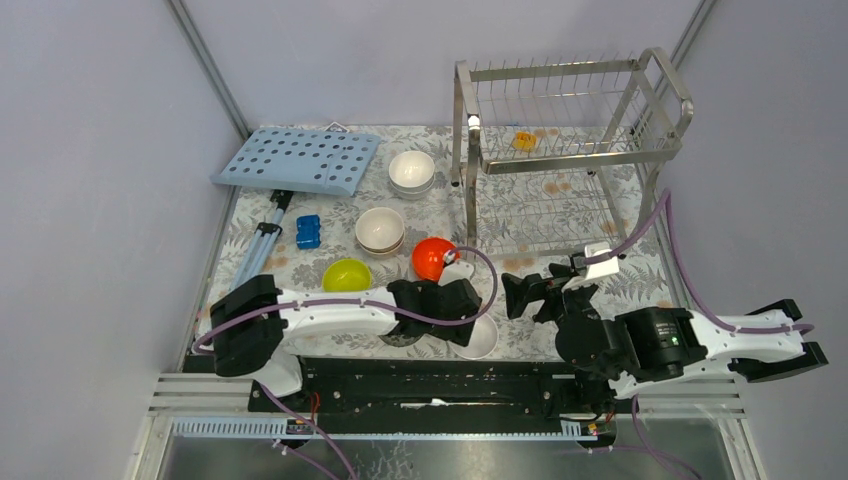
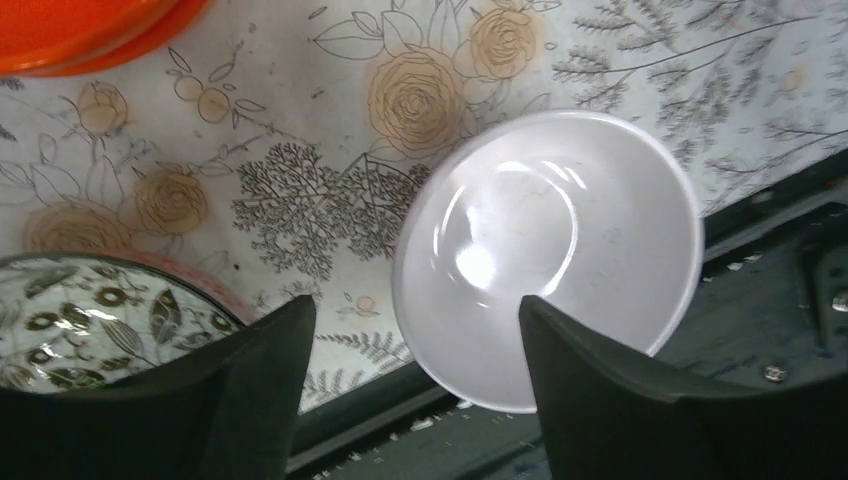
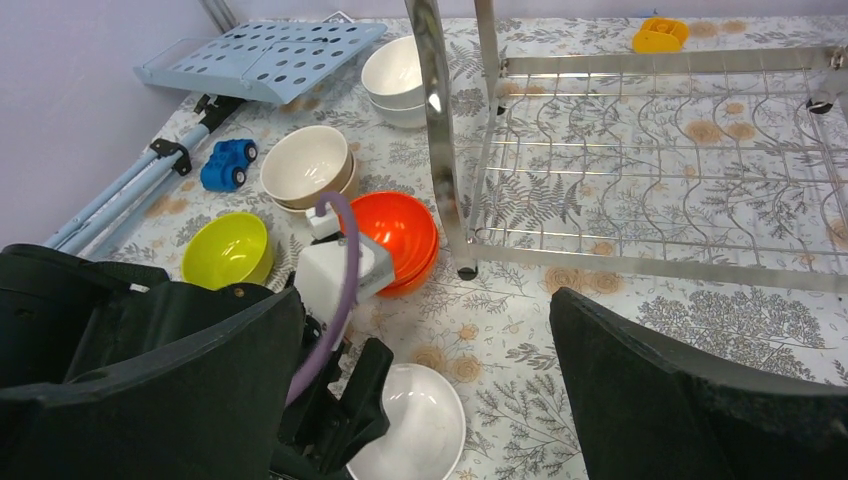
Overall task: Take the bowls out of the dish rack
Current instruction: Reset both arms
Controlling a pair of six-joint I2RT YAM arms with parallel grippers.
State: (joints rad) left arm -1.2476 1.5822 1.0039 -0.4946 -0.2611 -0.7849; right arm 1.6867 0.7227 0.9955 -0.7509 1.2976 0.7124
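A glossy white bowl (image 2: 548,255) sits upright on the flowered cloth at the table's front edge (image 1: 480,340). My left gripper (image 2: 415,340) hangs over it, open, with the near rim between its spread fingers and not pinched. Left of it lies a speckled bowl (image 2: 80,310), partly under my arm. The orange-red bowl (image 1: 433,258), lime-green bowl (image 1: 346,274), cream bowl (image 1: 380,230) and stacked white bowls (image 1: 411,172) stand on the table. The steel dish rack (image 1: 560,150) holds no bowls. My right gripper (image 1: 518,296) is wide open, empty, just right of the left one (image 1: 472,312).
A light-blue perforated board (image 1: 298,160) leans at the back left, with a folded stand (image 1: 262,240) and a small blue block (image 1: 308,231) beside it. A yellow-orange object (image 1: 523,141) sits behind the rack. Purple cables run along both arms.
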